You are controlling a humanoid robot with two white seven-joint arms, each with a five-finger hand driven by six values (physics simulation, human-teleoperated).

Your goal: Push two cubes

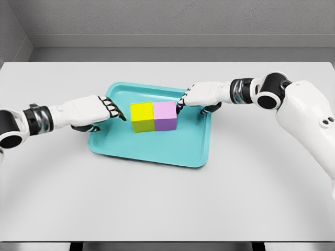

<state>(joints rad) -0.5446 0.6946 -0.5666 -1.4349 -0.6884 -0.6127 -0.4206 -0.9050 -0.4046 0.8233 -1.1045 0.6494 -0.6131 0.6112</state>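
Note:
A yellow cube [142, 116] and a purple cube [165, 115] stand side by side, touching, in the middle of a teal tray [152, 149]. My left hand [114, 110] reaches in from the left with its fingers stretched flat, the tips just left of the yellow cube. From the right, my right hand [182, 101] holds its fingers flat too, the tips at the purple cube's upper right edge. Neither hand grasps anything.
The tray lies on a light grey table [167, 204] whose far edge faces a grey wall. My right hand [246, 90] crosses above the tray's right rim.

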